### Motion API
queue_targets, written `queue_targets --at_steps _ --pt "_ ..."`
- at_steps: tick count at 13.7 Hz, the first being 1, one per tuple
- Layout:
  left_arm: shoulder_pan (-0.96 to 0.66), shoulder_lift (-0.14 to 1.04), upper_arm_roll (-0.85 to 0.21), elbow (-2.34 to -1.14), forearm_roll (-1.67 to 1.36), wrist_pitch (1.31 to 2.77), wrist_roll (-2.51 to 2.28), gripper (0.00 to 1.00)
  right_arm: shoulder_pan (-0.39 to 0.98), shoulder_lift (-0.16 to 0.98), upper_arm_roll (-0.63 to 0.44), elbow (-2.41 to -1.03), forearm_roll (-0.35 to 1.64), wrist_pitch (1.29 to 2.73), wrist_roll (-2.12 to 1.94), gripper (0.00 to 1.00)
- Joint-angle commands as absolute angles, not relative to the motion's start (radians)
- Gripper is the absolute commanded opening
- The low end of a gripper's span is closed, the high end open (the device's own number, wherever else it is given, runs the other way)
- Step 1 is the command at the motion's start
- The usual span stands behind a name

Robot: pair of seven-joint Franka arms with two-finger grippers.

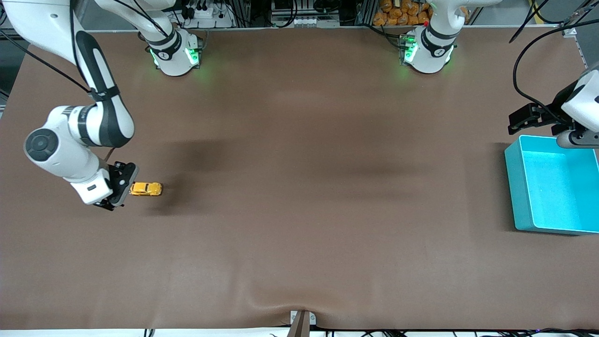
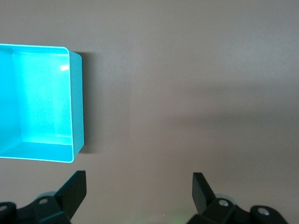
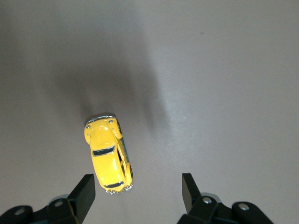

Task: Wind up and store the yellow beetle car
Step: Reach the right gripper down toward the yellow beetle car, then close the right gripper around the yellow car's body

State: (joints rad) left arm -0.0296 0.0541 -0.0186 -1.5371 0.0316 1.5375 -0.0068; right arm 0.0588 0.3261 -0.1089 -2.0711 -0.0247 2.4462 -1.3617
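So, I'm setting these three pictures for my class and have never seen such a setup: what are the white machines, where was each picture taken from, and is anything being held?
They are two robot arms bolted to a brown table. The wide picture looks down from a high camera facing them. The other two come from small cameras on each arm's wrist, looking past its jaws.

The right gripper is low over the table beside the yellow beetle car, jaws open. The car rests on the table; nothing grips it.

The left gripper waits with jaws open by the turquoise bin at the left arm's end of the table. The part of the bin in view holds nothing. Neither arm holds anything.
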Motion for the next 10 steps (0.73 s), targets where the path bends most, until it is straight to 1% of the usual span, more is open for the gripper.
queue_targets --at_steps 1,2,5,7,10 --pt "-0.031 0.052 -0.018 -1.534 0.021 1.531 -0.023 1.00 0.045 0.324 -0.107 -2.095 -0.040 2.468 -1.399 0.80" --pt "-0.029 0.052 -0.018 -1.534 0.023 1.531 -0.023 1.00 0.043 0.336 -0.107 -2.094 -0.034 2.468 -1.428 0.78" --pt "-0.029 0.052 -0.018 -1.534 0.023 1.531 -0.023 1.00 0.040 0.347 -0.107 -2.094 -0.028 2.470 -1.491 0.76" --pt "-0.029 0.054 -0.018 -1.535 0.023 1.531 -0.023 1.00 0.029 0.365 -0.106 -2.091 -0.026 2.471 -1.535 0.72" --pt "-0.028 0.054 -0.018 -1.536 0.023 1.531 -0.023 1.00 0.025 0.394 -0.104 -2.091 -0.025 2.487 -1.537 0.72"
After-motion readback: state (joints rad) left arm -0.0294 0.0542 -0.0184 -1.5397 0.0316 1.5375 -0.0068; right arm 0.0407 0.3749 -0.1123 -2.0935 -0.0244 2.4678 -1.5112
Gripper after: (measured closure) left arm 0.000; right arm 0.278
